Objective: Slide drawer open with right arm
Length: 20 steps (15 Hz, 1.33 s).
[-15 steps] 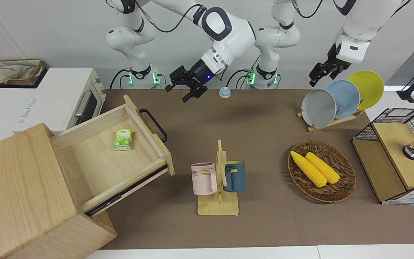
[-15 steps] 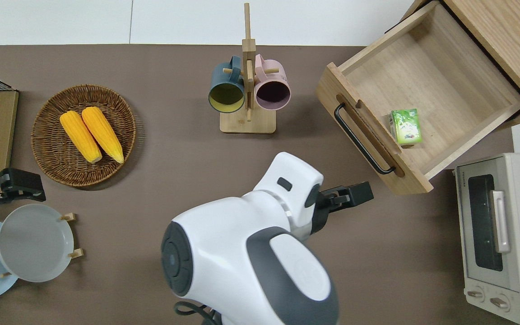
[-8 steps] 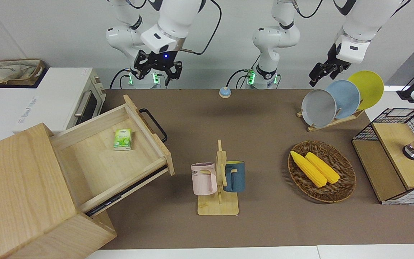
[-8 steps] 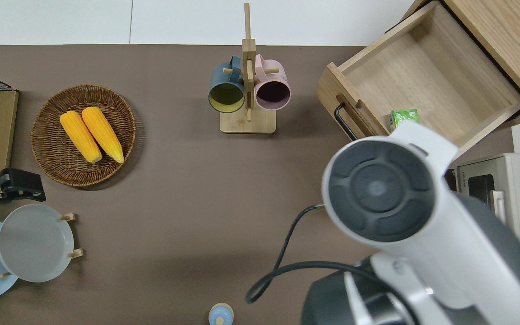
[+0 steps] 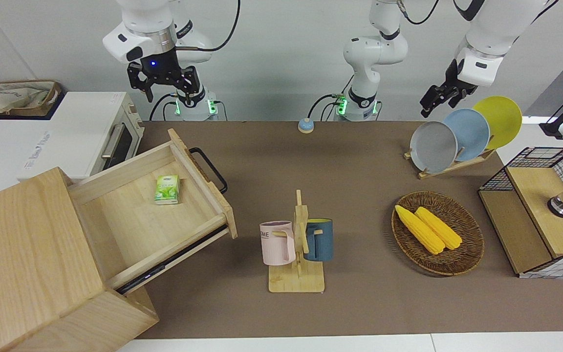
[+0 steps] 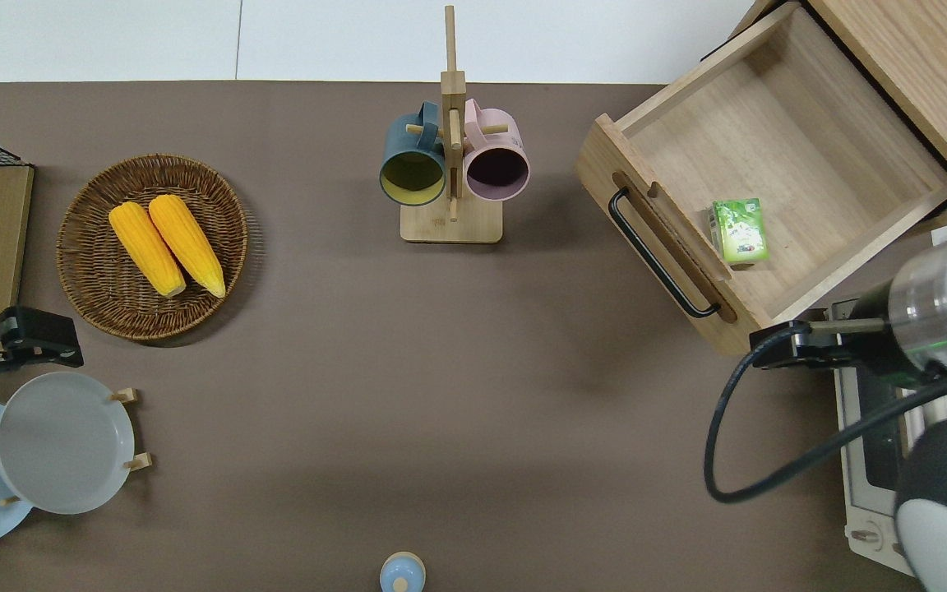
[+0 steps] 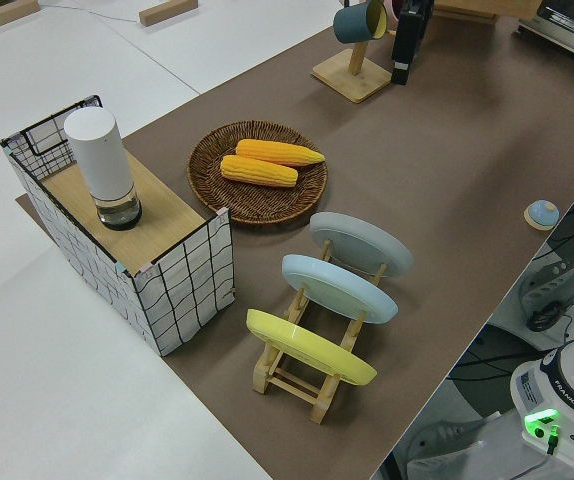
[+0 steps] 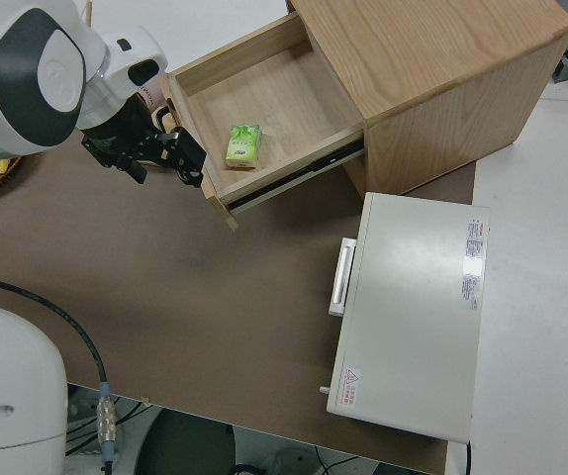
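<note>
The light-wood drawer (image 5: 130,220) stands pulled far out of the big pale wooden cabinet (image 5: 22,244), and its black loop handle (image 5: 209,168) is free. It also shows in the overhead view (image 6: 786,140) and the right side view (image 8: 264,94). A small green packet (image 5: 166,189) lies in it. My right gripper (image 5: 163,88) is open and empty, high in the air, with its blue wrist light on. The overhead view shows its wrist over the toaster oven's end beside the drawer. It also shows in the right side view (image 8: 163,168). The left gripper (image 5: 430,102) is parked.
A white toaster oven (image 5: 91,132) stands beside the cabinet, nearer to the robots. A mug rack (image 5: 297,278) with two mugs stands mid-table. Toward the left arm's end are a wicker basket (image 5: 438,271) with corn, a plate rack (image 5: 450,166) and a wire-mesh cabinet (image 5: 535,215).
My right arm has swung from over the table near the drawer handle toward the toaster oven and risen. The drawer has not moved. The left arm has not moved.
</note>
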Each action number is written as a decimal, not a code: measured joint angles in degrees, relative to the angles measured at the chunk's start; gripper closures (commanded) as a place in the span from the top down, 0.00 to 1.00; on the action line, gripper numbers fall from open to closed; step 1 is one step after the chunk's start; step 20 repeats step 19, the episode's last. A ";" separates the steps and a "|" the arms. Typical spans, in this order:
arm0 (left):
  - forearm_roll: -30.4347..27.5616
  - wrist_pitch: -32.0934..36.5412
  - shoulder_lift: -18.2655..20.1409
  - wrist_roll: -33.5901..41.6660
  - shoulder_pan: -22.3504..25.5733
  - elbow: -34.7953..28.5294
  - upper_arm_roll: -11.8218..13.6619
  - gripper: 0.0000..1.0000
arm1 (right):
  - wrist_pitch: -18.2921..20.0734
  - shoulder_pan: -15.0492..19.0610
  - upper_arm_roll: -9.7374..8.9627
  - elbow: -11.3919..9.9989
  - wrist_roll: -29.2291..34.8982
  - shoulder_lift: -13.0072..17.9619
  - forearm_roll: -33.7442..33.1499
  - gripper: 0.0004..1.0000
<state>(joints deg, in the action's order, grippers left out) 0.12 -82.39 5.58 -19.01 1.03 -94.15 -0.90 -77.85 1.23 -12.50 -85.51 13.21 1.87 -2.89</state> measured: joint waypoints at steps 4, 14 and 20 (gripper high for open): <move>0.00 0.00 0.00 0.00 0.00 0.00 0.00 0.99 | 0.00 3.97 0.17 -0.56 -3.11 0.02 2.27 0.99; 0.00 0.00 0.00 0.00 0.00 0.00 0.00 0.99 | -1.32 3.84 0.21 -0.58 -3.89 0.02 0.15 0.99; 0.00 0.00 0.00 0.00 0.00 0.00 0.00 0.99 | -1.74 3.82 0.15 -0.59 -3.97 0.02 -0.45 0.99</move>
